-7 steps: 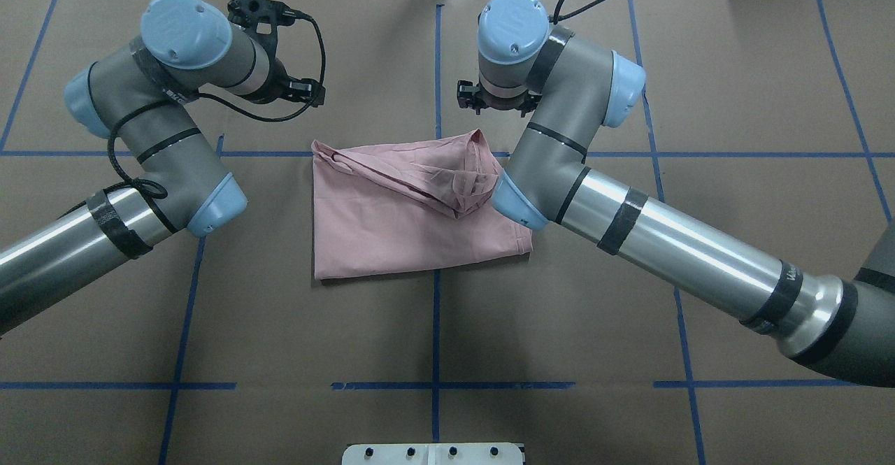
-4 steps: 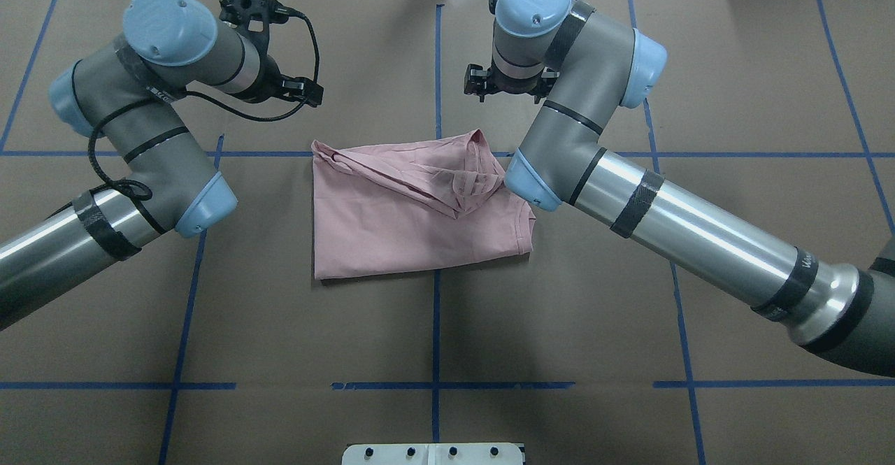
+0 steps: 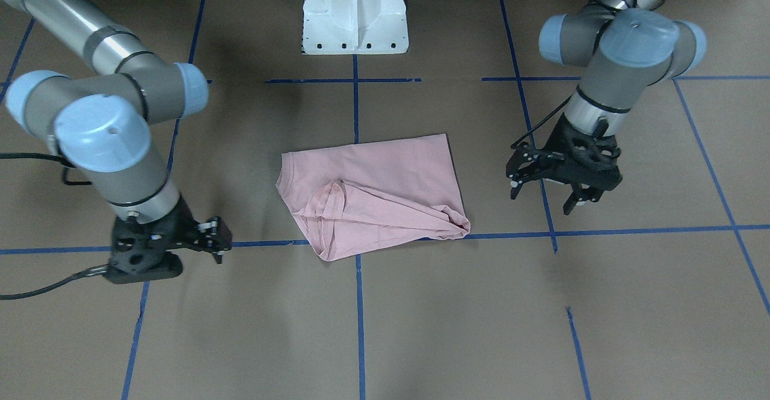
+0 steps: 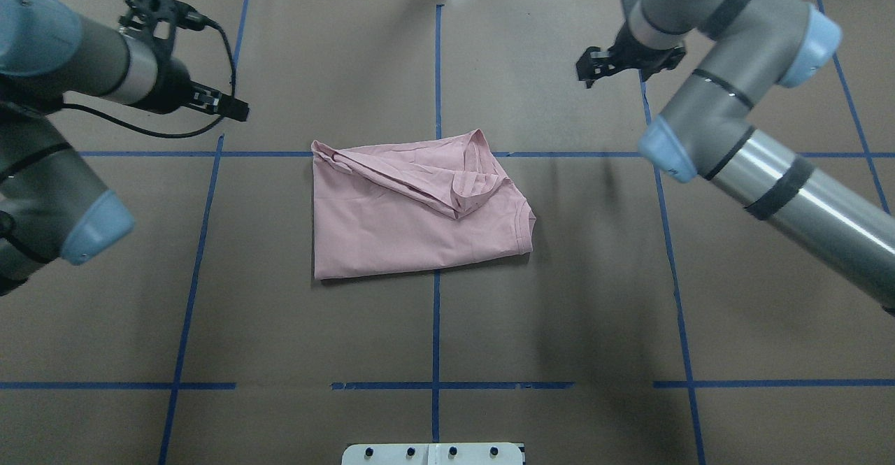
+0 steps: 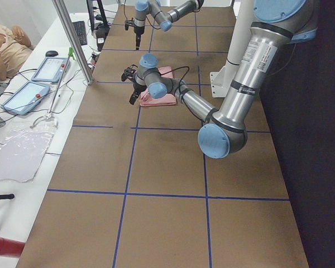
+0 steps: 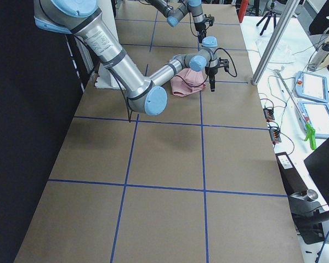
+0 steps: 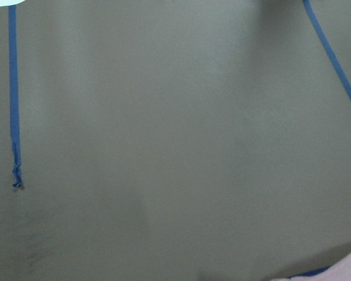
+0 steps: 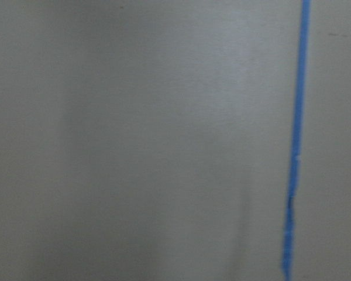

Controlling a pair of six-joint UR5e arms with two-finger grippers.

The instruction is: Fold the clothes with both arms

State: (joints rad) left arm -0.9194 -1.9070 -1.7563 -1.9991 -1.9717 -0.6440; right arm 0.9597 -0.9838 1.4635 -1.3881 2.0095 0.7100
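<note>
**Ana:** Claws first. On the robot's left, the left gripper (image 3: 541, 200) hangs with its jaws spread and nothing between them, well apart from the cloth.

**Ben:** And the other one?

**Ana:** The right gripper (image 3: 215, 240) hovers on the far right and carries no cloth. Its fingers show apart in the top view, so I can tell that it is spread.

**Ben:** Where is the shirt?

**Ana:** The pink T-shirt (image 4: 391, 241) lies mid-table between the two arms, folded into a rough rectangle. Its far edge sits along a blue tape line (image 4: 140, 154). The collar (image 4: 523, 224) faces right.

**Ben:** Looks nearly done, then.

**Ana:** Not neatly. A loose flap (image 4: 426, 178) lies bunched in a slant across the far half, from the far-left corner towards the collar. That's my worry.

**Ben:** Why?

**Ana:** If the next fold goes over it, I'd expect the creases to get trapped and the bundle to end up lumpy. A pinch at that ridge may also catch only the top layer and drag the flap open. If it catches every layer, the whole stack gets hauled askew.

**Ben:** Anything else?

**Ana:** If the arms lift unevenly, the rectangle skews. And if the right claw descends clenched, it would shove the fabric across the table (image 4: 559, 311) rather than grip it.
</note>
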